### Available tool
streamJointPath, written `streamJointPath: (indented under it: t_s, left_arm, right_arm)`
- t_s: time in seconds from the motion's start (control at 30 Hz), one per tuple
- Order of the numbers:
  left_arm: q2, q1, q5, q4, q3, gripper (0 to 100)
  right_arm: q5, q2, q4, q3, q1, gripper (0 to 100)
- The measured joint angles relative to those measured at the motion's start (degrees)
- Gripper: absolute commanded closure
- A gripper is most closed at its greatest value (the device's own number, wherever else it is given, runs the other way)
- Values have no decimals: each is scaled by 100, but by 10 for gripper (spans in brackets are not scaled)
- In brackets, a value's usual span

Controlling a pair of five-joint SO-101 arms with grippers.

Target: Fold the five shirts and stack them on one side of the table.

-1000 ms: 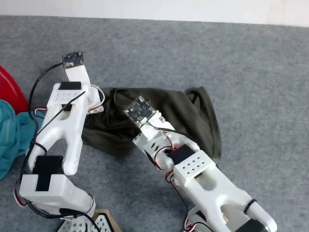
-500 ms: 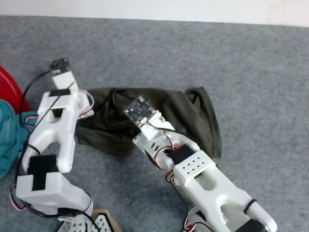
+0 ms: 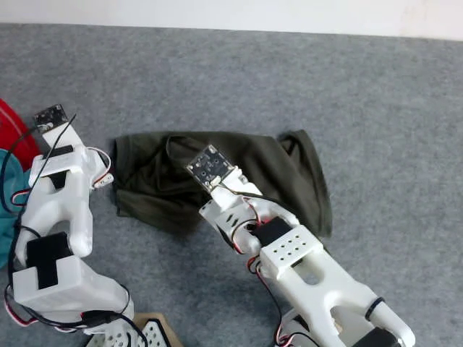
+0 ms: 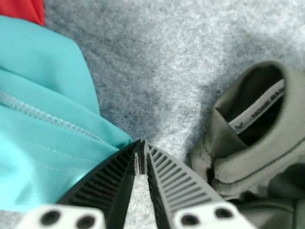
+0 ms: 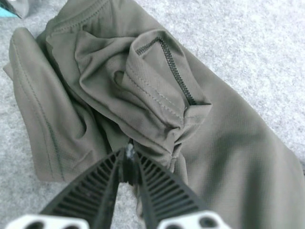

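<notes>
Right gripper: black ribbed fingers drawn together to a thin slit, holding nothing, above a bunched fold of the olive shirt; creases spread out below the tips.
Left gripper: fingers pressed closed with nothing between them, tips over bare table in the gap between the teal shirt and the olive shirt's collar.
Table: grey felt-like surface that ran across the whole high view, up to a pale strip along the top edge.
Right arm: white, rose from the lower right of the high view toward the centre, its wrist over the middle of the olive shirt.
Left arm: white, stood along the left side of the high view, its wrist just left of the olive shirt's left edge and apart from it.
Olive shirt: lay crumpled at the centre of the high view, stretched left to right, with a loose flap at its upper right corner.
Teal shirt: lay at the left edge of the high view, partly behind the left arm; a zip line crossed it.
Red garment: sat at the left edge of the high view, just above the teal shirt.
Neck label: white strip inside the olive collar.
</notes>
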Motion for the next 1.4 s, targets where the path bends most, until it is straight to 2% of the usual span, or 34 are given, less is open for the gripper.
streamJointPath:
  t_s: [0.2,0.33,0.5,0.7,0.97,1.17,1.4]
  left_arm:
    - [-273,0,0,536,-501,992]
    - [-615,343,0,879,-914,992]
    - [-492,1055,0,536,-949,992]
    - [264,1530,0,237,-949,992]
    - [721,1503,-9,220,-958,992]
    - [721,1046,-35,413,-870,953]
    - [712,554,-527,932,-870,952]
  right_arm:
    - [0,0,0,0,0,991]
    - [0,0,0,0,0,991]
    - [0,0,0,0,0,991]
    - [0,0,0,0,0,991]
    - [0,0,0,0,0,991]
    - [0,0,0,0,0,991]
    - [0,0,0,0,0,991]
